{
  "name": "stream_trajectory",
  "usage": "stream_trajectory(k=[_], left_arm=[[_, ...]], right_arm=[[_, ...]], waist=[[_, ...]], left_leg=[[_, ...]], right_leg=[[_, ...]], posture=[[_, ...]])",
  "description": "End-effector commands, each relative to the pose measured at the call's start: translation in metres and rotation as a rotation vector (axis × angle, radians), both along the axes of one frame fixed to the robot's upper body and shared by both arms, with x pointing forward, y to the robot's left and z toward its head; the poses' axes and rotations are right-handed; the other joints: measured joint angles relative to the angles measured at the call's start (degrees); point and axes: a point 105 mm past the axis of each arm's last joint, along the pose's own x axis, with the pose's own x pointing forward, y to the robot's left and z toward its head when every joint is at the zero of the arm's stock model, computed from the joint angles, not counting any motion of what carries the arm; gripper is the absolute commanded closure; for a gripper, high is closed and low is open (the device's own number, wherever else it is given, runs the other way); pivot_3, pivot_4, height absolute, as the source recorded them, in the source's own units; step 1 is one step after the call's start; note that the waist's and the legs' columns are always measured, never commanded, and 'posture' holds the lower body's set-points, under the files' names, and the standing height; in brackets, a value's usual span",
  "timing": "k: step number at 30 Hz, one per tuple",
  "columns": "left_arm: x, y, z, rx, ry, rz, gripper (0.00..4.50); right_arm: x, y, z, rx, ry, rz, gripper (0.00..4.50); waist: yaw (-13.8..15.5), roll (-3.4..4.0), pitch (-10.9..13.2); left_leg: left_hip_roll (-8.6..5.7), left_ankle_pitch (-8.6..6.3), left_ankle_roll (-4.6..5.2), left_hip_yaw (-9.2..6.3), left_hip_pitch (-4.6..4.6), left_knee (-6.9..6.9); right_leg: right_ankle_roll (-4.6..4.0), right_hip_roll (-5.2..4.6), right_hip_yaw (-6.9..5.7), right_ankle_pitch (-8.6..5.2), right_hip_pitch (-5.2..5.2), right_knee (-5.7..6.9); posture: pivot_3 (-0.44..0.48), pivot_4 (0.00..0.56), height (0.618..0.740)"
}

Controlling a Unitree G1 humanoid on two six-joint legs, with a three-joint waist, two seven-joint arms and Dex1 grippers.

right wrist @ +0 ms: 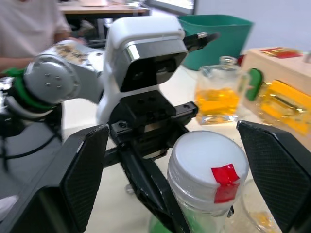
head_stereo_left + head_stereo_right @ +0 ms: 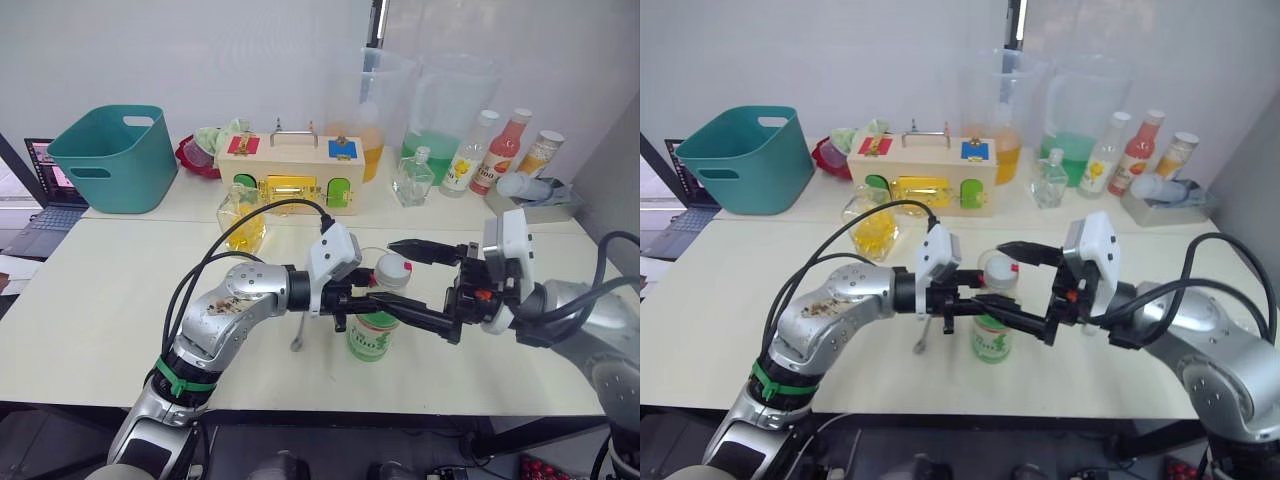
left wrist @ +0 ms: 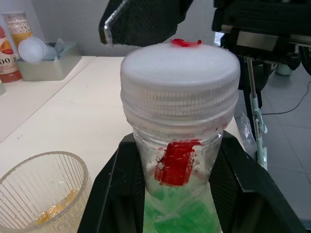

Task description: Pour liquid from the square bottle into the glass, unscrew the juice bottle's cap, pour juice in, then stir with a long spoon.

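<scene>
The left gripper (image 2: 352, 300), arm bent across the table (image 2: 100, 300), pinches the juice bottle (image 2: 376, 325) just below its neck. The cap (image 2: 391, 268) remains on top. From beyond the bottle, the right gripper (image 2: 405, 283) reaches level, fingers spread around the cap.

Head cams look down; wrist cams close, sharing the cap (image 3: 180, 68).

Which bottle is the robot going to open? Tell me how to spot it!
Look at the front of the pale table, right between the robot's two arms. The juice bottle stands there with the left pincer closed around its neck. Unlike the back-row bottles, it has a green-and-white label and red tape on its white cap.
</scene>
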Motion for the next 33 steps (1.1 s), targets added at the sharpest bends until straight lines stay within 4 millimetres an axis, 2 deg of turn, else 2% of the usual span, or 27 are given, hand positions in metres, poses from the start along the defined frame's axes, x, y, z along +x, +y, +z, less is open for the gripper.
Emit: stream_trajectory(k=[1, 5, 8, 14, 18, 24, 28, 33], left_arm=[[-0.002, -0.006, -0.007, 0.019, 0.021, -0.024, 3.16], [-0.004, -0.01, -0.007, 0.017, 0.025, -0.043, 3.16], [-0.003, -0.01, -0.007, 0.017, 0.022, -0.041, 3.16], [-0.001, -0.006, -0.006, 0.018, 0.016, -0.017, 3.16], [-0.001, -0.004, -0.006, 0.019, 0.015, -0.01, 3.16], [-0.003, 0.003, -0.006, 0.036, 0.005, 0.005, 3.16], [-0.009, 0.007, -0.008, 0.07, -0.004, -0.012, 3.16], [-0.011, 0.011, -0.008, 0.095, -0.013, -0.011, 3.16]], right_arm=[[-0.002, -0.001, 0.008, 0.009, -0.041, -0.051, 0.05], [-0.001, -0.002, 0.006, 0.05, -0.022, -0.108, 0.05], [0.003, -0.004, 0.003, 0.049, 0.001, -0.133, 0.85], [0.007, -0.004, -0.001, 0.036, 0.042, -0.093, 2.79], [0.008, -0.004, -0.001, 0.03, 0.049, -0.07, 2.8], [0.013, -0.002, -0.013, -0.142, 0.045, 0.322, 2.8], [0.028, -0.004, -0.014, -0.256, 0.036, 0.576, 2.8], [0.052, -0.001, -0.001, -0.365, 0.001, 0.673, 2.8]], waist=[[0.0, 0.0, 0.0], [0.1, -0.01, 0.0], [0.1, -0.01, 0.0], [0.1, -0.01, 0.0], [0.1, -0.01, 0.0], [-0.4, -0.01, 0.0], [-1.1, -0.01, 0.0], [-1.8, 0.0, 0.0]], left_leg=[[0.0, 0.0, 0.01, 0.0, 0.0, 0.01], [0.0, 0.02, 0.03, 0.0, 0.0, 0.0], [-0.01, 0.02, 0.05, 0.02, 0.0, 0.0], [-0.01, 0.01, 0.1, 0.02, 0.0, 0.02], [0.0, 0.04, 0.16, 0.01, 0.0, 0.03], [0.03, 0.22, 0.57, 0.03, 0.0, 0.08], [0.06, 0.25, 0.68, 0.03, 0.01, 0.08], [0.06, 0.25, 0.71, -0.02, 0.01, 0.03]], right_leg=[[0.0, 0.02, 0.0, 0.0, 0.0, 0.0], [0.0, 0.09, -0.03, 0.0, 0.04, 0.0], [0.0, 0.1, -0.02, 0.0, 0.05, 0.0], [0.01, 0.12, -0.03, -0.01, 0.06, 0.0], [0.01, 0.14, -0.02, -0.01, 0.06, 0.0], [0.01, 0.24, 0.01, -0.01, 0.06, -0.01], [0.0, 0.3, 0.03, -0.02, 0.04, 0.0], [-0.01, 0.3, 0.03, -0.02, 0.0, 0.03]], posture=[[0.0, 0.15, 0.74], [0.0, 0.15, 0.74], [0.0, 0.15, 0.74], [0.0, 0.15, 0.74], [0.0, 0.15, 0.74], [0.0, 0.15, 0.74], [0.0, 0.15, 0.74], [0.0, 0.15, 0.74]])
